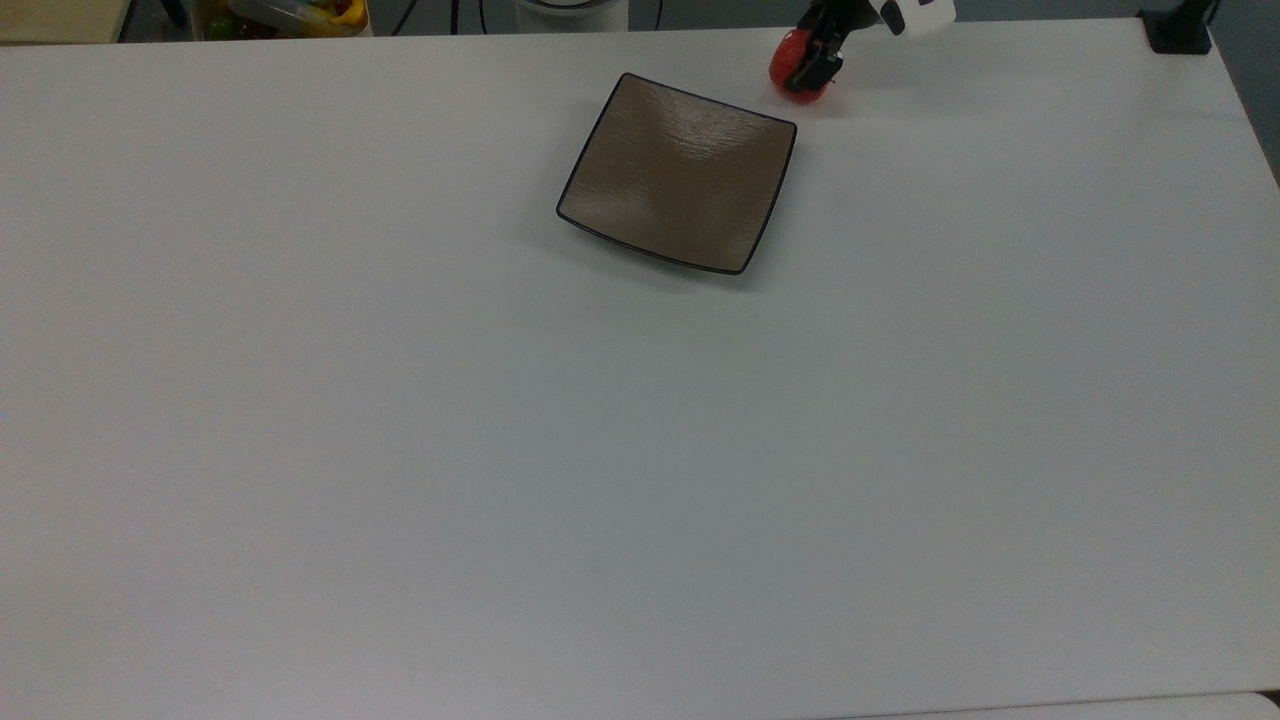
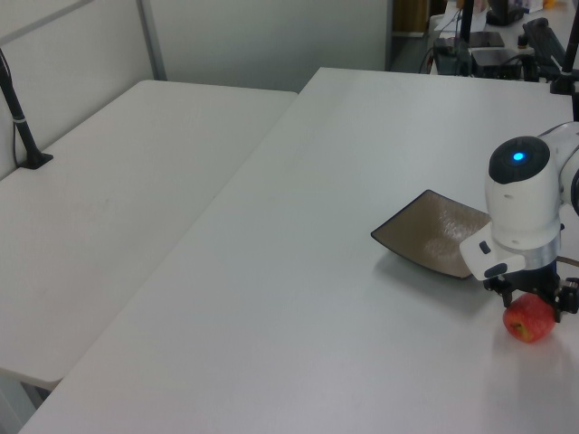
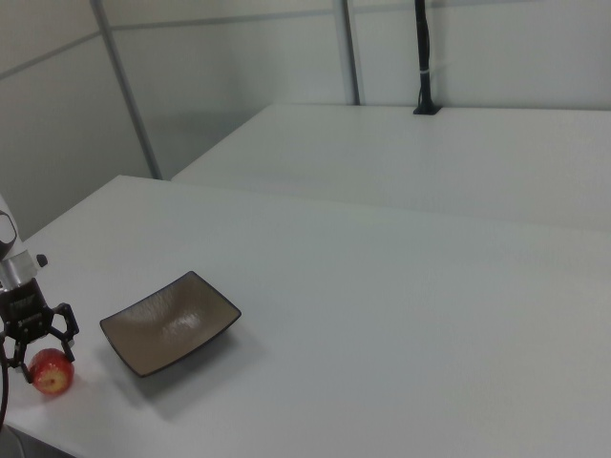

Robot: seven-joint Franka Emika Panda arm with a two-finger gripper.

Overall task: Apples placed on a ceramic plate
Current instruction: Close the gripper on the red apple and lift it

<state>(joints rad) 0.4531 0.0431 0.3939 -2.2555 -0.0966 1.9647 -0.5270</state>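
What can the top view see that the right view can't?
The top view adds a box of fruit past the table's far edge at the top view's left, and a black clamp at the table's corner at the top view's right. The right view adds a second table behind, a black pole standing on it, and grey wall panels. Both share the brown plate with nothing on it, the red apple beside it on the table, and the claw at the apple.
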